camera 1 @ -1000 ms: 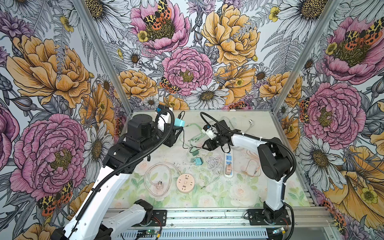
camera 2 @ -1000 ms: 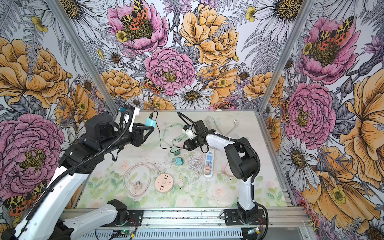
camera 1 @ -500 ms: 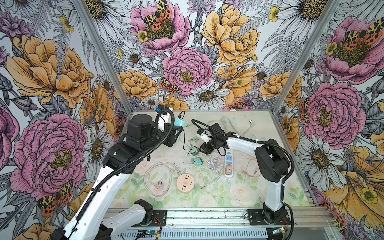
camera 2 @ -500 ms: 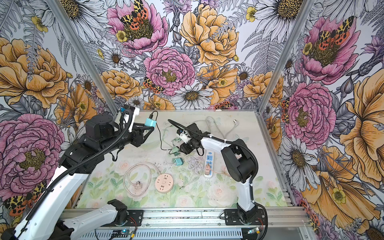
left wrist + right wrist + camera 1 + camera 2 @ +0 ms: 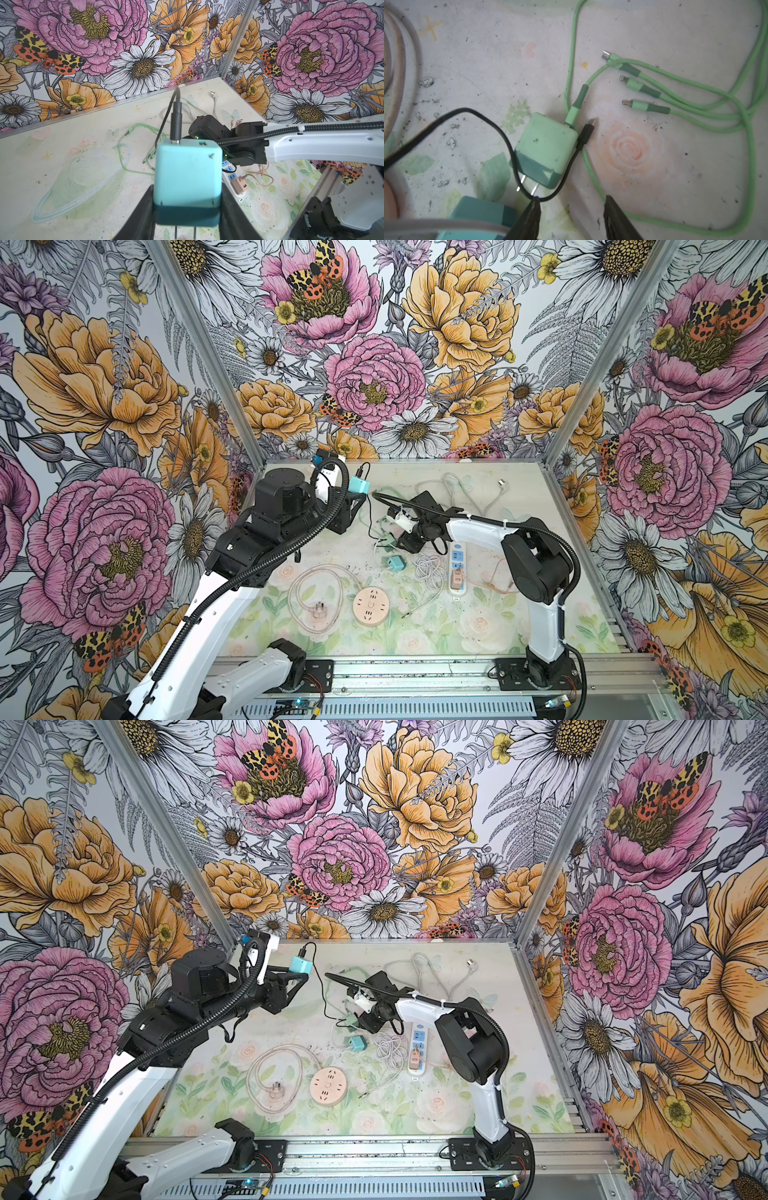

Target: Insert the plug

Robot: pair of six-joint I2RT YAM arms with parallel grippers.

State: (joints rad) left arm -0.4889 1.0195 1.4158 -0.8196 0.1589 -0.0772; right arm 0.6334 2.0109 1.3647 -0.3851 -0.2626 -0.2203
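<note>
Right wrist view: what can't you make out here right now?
Teal charger on the table: cut off by the bottom edge, partly behind a blurred grey cable.
Green charger: prongs crossed by the black cable.
Right gripper: only the fingertips show; the bottom edge cuts the rest.

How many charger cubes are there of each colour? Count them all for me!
Teal charger cubes: 2
Green charger cube: 1
Pink charger cube: 1
Total: 4

Floral wallpaper walls (image 5: 374,364); pale floral tabletop (image 5: 457,635)
</note>
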